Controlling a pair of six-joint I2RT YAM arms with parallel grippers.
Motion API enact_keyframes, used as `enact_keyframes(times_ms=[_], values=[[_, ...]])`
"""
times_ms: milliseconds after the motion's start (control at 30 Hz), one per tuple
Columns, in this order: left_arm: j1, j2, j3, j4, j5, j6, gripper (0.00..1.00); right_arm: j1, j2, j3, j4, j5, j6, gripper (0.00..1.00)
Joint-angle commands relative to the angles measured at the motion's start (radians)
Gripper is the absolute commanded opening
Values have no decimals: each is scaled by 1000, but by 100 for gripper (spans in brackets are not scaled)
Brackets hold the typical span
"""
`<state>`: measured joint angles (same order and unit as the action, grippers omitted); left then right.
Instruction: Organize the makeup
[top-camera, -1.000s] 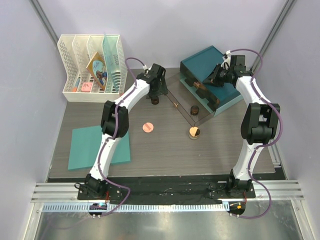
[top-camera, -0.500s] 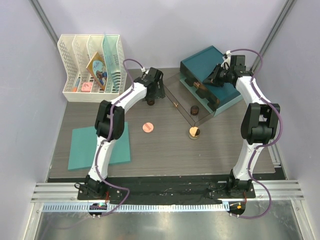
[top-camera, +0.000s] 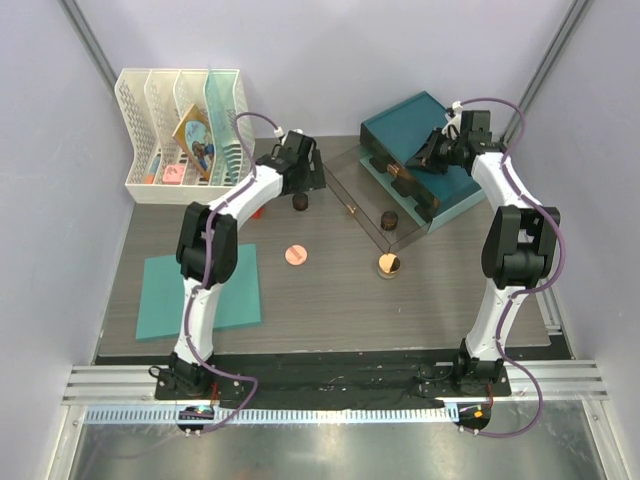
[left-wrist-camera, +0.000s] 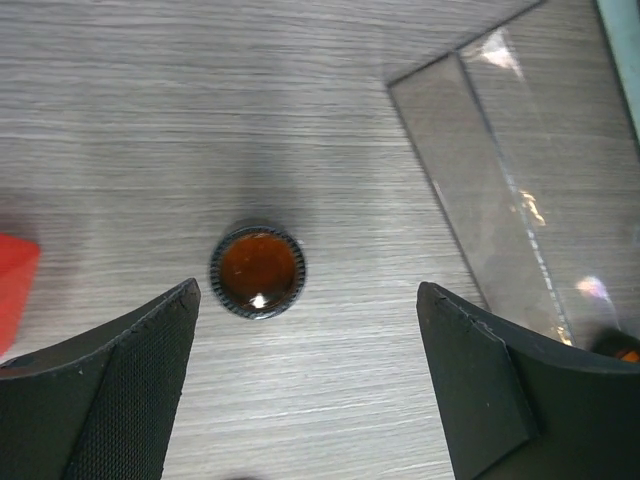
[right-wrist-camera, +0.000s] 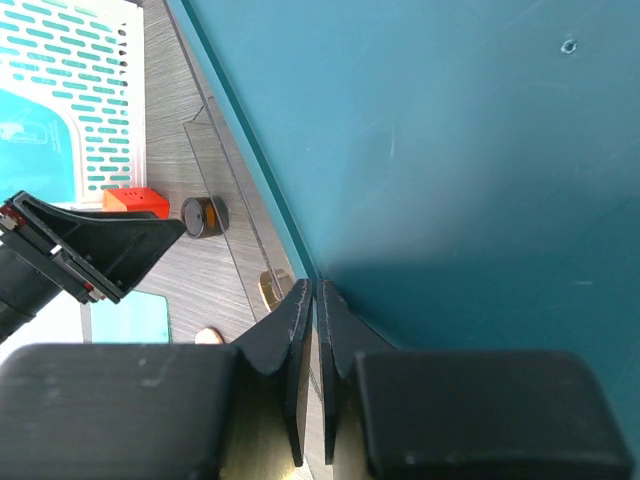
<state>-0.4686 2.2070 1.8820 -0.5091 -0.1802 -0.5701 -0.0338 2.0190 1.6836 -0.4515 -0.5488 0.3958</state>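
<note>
A dark brown round jar (left-wrist-camera: 258, 271) stands upright on the table, just ahead of my open, empty left gripper (left-wrist-camera: 308, 292); it also shows in the top view (top-camera: 298, 202) near the left gripper (top-camera: 300, 178). My right gripper (right-wrist-camera: 312, 296) is shut and empty, at the top of the teal box at the back right (top-camera: 415, 120). A second dark jar (top-camera: 389, 219) sits in the clear box (top-camera: 350, 185). The pink compact (top-camera: 295, 254) and the gold-lidded jar (top-camera: 388, 265) stand on the table. The tube, bottle and sticks are out of view.
A white rack (top-camera: 185, 130) with a picture card stands at the back left. A flat teal mat (top-camera: 200, 290) lies at the front left. A small red object (left-wrist-camera: 15, 290) lies left of the jar. The clear box's panel (left-wrist-camera: 500, 230) lies right of it.
My left arm has swung left and back, so the dark jar now stands apart from the gripper. The right arm has not moved.
</note>
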Motion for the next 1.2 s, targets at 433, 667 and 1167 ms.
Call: enact_keyframes(times_ms=[433, 667, 1167], values=[[39, 189, 267, -213, 36, -34, 81, 5, 181, -130, -374, 234, -94, 14], [39, 204, 249, -252, 51, -60, 68, 5, 182, -128, -374, 236, -94, 14], [39, 188, 220, -241, 108, -71, 3, 5, 176, -134, -372, 234, -97, 14]])
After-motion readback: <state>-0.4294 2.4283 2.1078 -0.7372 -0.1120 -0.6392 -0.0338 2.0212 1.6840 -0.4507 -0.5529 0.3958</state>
